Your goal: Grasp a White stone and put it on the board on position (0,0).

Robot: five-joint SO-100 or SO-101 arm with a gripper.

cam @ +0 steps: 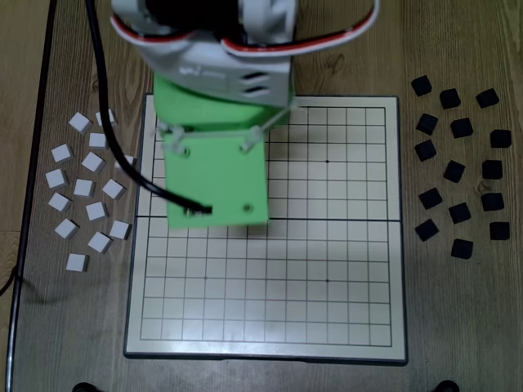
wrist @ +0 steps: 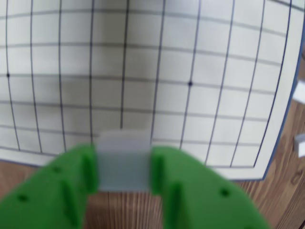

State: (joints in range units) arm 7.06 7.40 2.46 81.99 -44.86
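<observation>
While hidden under the arm in fixed view, tool [wrist: 125,164] pinching White stone [wrist: 123,160], wrist view only.

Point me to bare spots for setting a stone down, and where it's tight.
No stones lie on the board; its right half and bottom rows are open. The arm covers the upper left. Tight: white stones left of the board, black stones right. Bare wood strip lower left.

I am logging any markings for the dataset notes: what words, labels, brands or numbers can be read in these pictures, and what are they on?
None can be read.
The white motor housing in the fixed view bears a small pale mark, too small and blurred to read.
The board has only grid lines and dots.
</observation>
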